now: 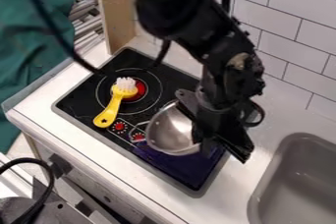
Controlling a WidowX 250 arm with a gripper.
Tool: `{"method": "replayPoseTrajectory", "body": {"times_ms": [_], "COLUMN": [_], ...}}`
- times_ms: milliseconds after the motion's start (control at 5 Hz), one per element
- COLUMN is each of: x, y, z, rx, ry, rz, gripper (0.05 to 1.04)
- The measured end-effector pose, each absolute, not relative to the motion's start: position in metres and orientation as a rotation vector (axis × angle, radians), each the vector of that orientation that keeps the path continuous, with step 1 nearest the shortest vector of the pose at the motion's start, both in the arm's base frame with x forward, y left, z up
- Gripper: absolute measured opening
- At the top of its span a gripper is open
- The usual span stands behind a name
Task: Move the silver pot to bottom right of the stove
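Observation:
The black gripper [222, 142] hangs over the right part of the stove [113, 132], against the right side of the silver pot [172, 128]. Tilted, the pot shows its shiny inside to the camera, and the gripper covers its right edge. It is over the stove's front right area, near the knobs. Whether the pot is held or only touched is hidden by the gripper.
A yellow brush [111, 109] with white bristles lies on the left burner. Dark blue material [181, 165] covers the stove's lower right. The grey sink [298, 181] is at right; a tiled wall [289, 46] stands behind.

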State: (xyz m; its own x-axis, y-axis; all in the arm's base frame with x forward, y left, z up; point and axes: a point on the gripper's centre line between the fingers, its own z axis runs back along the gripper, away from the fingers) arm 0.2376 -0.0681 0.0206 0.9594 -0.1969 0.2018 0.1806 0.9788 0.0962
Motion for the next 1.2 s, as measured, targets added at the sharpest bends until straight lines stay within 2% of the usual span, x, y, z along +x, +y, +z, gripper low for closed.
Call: {"method": "replayPoseTrajectory", "body": {"times_ms": [400,600,800,1000,1200], "x": [0.243,0.247,0.244,0.241,0.238], "y": [-0.047,-0.042,-0.046,-0.052,-0.054], "z": [-0.011,-0.017,-0.023,0.002,0.037], "rx": [0.028,0.003,-0.018,-0.034,-0.009], "ry": [-0.1,-0.08,-0.044,-0.097,-0.159], "rz": [-0.053,0.001,-0.009,-0.067,-0.043], "gripper": [0.056,0.082,0.26,0.532,0.848]}}
